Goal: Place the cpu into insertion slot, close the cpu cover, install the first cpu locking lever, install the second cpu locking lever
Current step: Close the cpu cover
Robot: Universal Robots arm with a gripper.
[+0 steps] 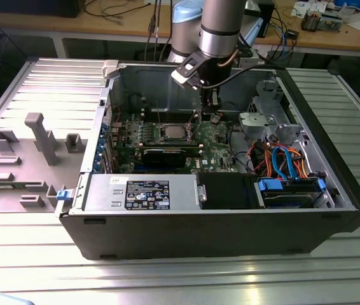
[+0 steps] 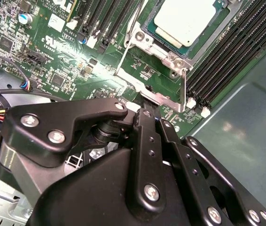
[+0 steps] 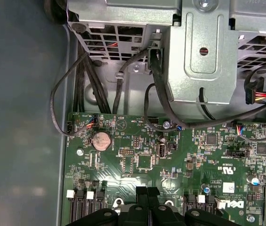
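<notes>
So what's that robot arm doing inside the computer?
The robot arm is reaching down into an open computer case. The cpu is already seated on the green motherboard, with the silvery cpu cover lying around it. The gripper, fingers together, is right at the edge of the cover, beside a thin wire lever. I can't tell whether that lever is locked.

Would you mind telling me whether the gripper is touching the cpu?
Apart. The second wrist view shows the cpu cover rim and bare motherboard between the gripper and the cpu.
</notes>
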